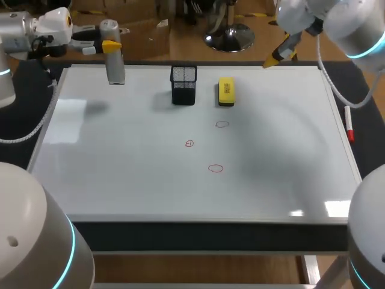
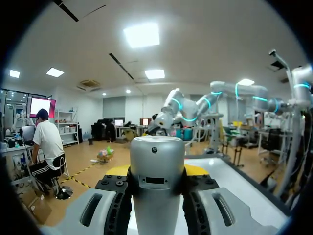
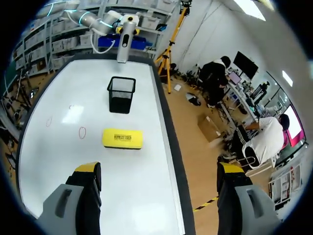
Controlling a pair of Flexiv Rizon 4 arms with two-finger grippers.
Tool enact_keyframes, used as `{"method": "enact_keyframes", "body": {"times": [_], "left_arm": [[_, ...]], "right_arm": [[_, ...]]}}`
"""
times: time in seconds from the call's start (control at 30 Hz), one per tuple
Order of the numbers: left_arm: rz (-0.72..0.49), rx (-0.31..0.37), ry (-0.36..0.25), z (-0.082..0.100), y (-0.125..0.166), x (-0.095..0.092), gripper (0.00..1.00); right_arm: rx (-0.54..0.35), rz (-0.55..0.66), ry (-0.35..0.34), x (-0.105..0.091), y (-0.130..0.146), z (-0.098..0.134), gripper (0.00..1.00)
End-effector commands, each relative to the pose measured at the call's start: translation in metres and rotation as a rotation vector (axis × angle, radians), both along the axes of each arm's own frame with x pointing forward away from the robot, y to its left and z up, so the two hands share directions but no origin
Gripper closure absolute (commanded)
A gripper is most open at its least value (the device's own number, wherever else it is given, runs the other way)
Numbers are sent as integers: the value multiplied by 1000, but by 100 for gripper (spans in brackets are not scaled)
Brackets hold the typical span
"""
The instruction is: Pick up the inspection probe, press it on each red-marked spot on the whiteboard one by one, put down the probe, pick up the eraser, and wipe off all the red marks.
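Left end effector (image 2: 156,172) clamped on upright probe (image 1: 115,65) at whiteboard (image 1: 132,180) far-left corner. Right end effector (image 3: 159,171) fingers apart, far right. Eraser (image 1: 226,91) right of mesh cup (image 1: 183,85).

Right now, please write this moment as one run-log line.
left gripper: shut on grey cylindrical probe, far-left of whiteboard | right gripper: open, empty | three red marks: unwiped | yellow block eraser: beside black mesh cup

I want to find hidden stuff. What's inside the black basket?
Nothing shows inside the basket. Its mesh walls look see-through, but the very bottom is too dark to tell.
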State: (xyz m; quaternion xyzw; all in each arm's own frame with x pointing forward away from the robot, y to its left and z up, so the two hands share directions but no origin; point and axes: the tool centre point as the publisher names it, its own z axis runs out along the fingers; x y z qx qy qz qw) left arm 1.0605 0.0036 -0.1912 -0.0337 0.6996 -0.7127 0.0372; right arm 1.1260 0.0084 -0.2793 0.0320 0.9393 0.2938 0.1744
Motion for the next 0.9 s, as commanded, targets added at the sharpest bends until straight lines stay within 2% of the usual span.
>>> {"method": "enact_keyframes", "body": {"times": [0.03, 0.2, 0.53, 0.57, 0.6, 0.63, 0.67, 0.9], "left_arm": [[-2, 1, 1, 2, 0, 0, 100], [-2, 1, 1, 2, 0, 0, 100], [-2, 1, 1, 2, 0, 0, 100], [-2, 1, 1, 2, 0, 0, 100], [-2, 1, 1, 2, 0, 0, 100], [-2, 1, 1, 2, 0, 0, 100], [-2, 1, 1, 2, 0, 0, 100], [-2, 1, 1, 2, 0, 0, 100]], "right_arm": [[-700, 312, 315, 10, 10, -3, 0], [-781, 393, 291, 13, 19, -8, 0], [-837, 533, 256, 7, 29, -21, 0], [-832, 537, 261, 5, 27, -22, 0], [-789, 542, 295, 3, 26, -22, 0], [-806, 516, 286, 2, 24, -21, 0], [-782, 495, 282, 1, 22, -20, 0], [-782, 495, 282, 1, 22, -20, 0]]}}
